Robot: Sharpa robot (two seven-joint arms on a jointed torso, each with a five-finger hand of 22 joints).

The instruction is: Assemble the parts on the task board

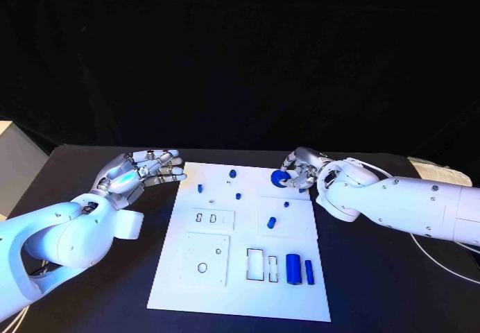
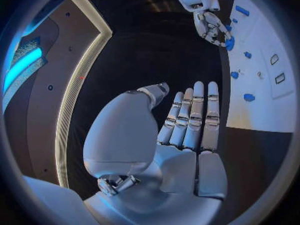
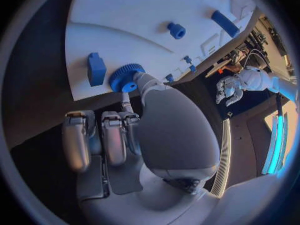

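Right hand pinching the blue gear at the far edge of the board; left hand idle and spread.

From my seat I see the right hand [image 1: 300,170] over the far right part of the task board [image 1: 240,291], thumb and a finger closed on a blue toothed gear [image 1: 277,180], which the right wrist view shows right at the board's rim beside a small blue block [image 3: 96,68]. My left hand [image 1: 140,173] hovers off the board's far left corner over the black table [image 1: 380,291], fingers straight and apart, gripping nothing. A long blue cylinder [image 1: 293,268] and a thinner blue bar [image 1: 309,271] lie near the board's near right corner, with smaller blue pieces scattered toward the far side.
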